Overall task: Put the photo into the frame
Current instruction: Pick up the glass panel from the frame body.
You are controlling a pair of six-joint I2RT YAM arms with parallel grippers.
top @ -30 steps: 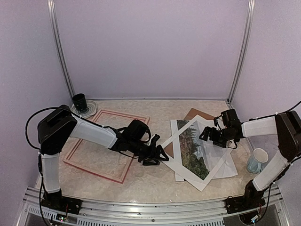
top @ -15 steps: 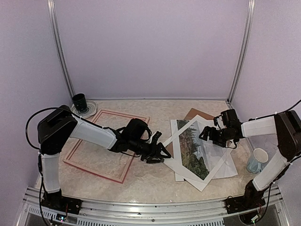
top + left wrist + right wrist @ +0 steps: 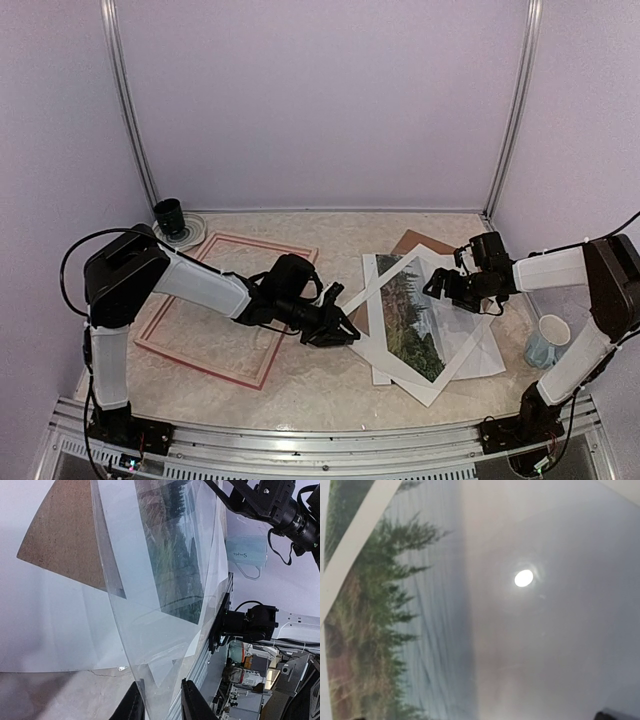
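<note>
Top external: the photo [image 3: 410, 312] lies in a loose pile on the right half of the table [image 3: 320, 385], under a white mat [image 3: 380, 283] and a clear sheet [image 3: 145, 630], over a brown board [image 3: 415, 242]. The frame [image 3: 265, 243] lies flat on the left, apart from the pile. The left gripper [image 3: 340, 328] sits at the pile's left corner, fingers [image 3: 192, 705] close on either side of the clear sheet's edge; whether they pinch it cannot be told. The right gripper [image 3: 440, 290] is over the photo, jaws spread wide
</note>
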